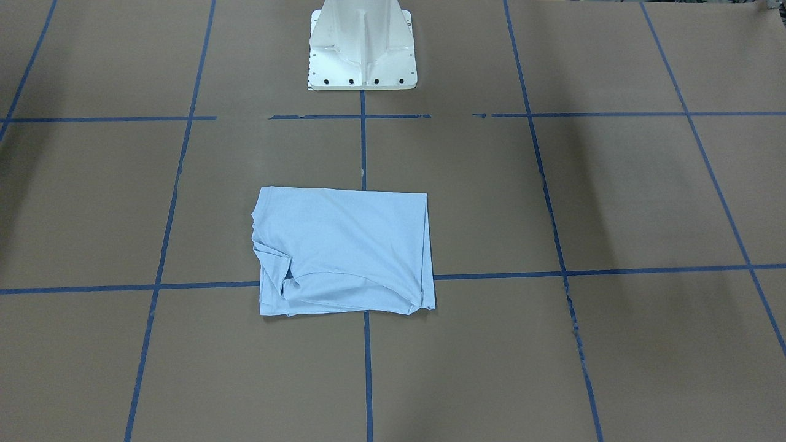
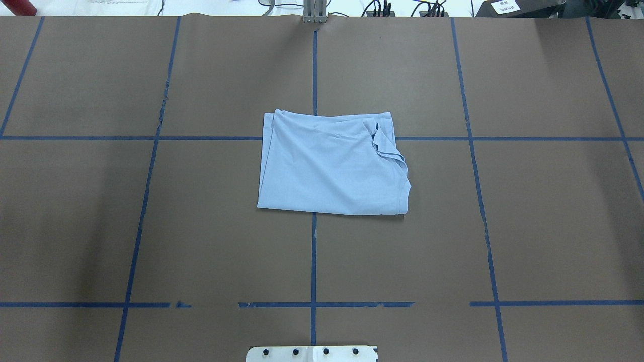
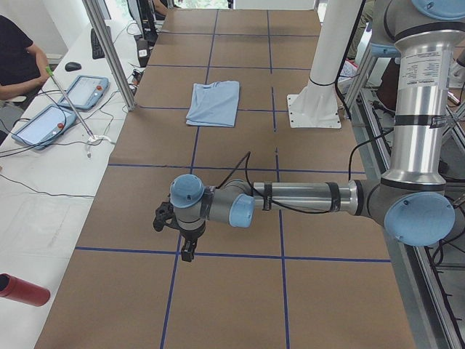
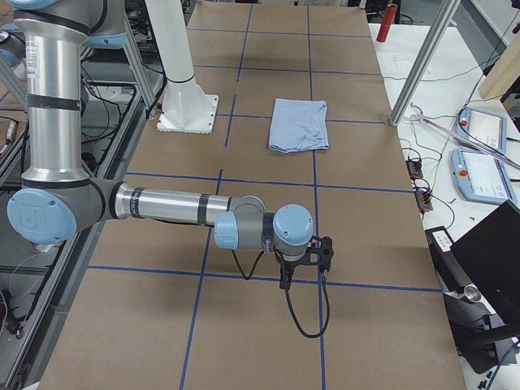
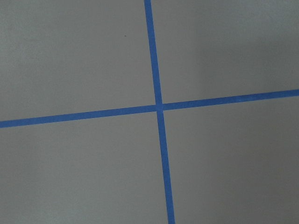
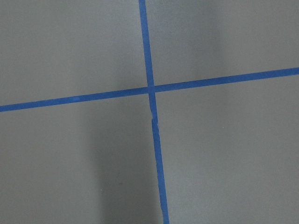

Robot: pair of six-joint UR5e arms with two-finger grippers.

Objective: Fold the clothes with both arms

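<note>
The light blue T-shirt (image 1: 344,252) (image 2: 332,163) lies folded into a compact rectangle at the middle of the brown table, with a sleeve edge bunched along one side. It also shows small and far in the side views (image 3: 213,103) (image 4: 299,125). My left arm reaches out low over the table's left end, its gripper (image 3: 187,251) pointing down far from the shirt. At the opposite end the right gripper (image 4: 284,280) hangs the same way. I cannot tell whether either is open or shut. Both wrist views show only brown paper and blue tape crosses.
The white pedestal base (image 1: 362,49) (image 3: 320,80) stands behind the shirt. Blue tape lines (image 2: 314,251) grid the table. A side bench holds two tablets (image 3: 80,91), cables and a red cylinder (image 3: 22,291). A person (image 3: 14,58) sits there. Metal posts (image 3: 109,51) rise at the table's edge.
</note>
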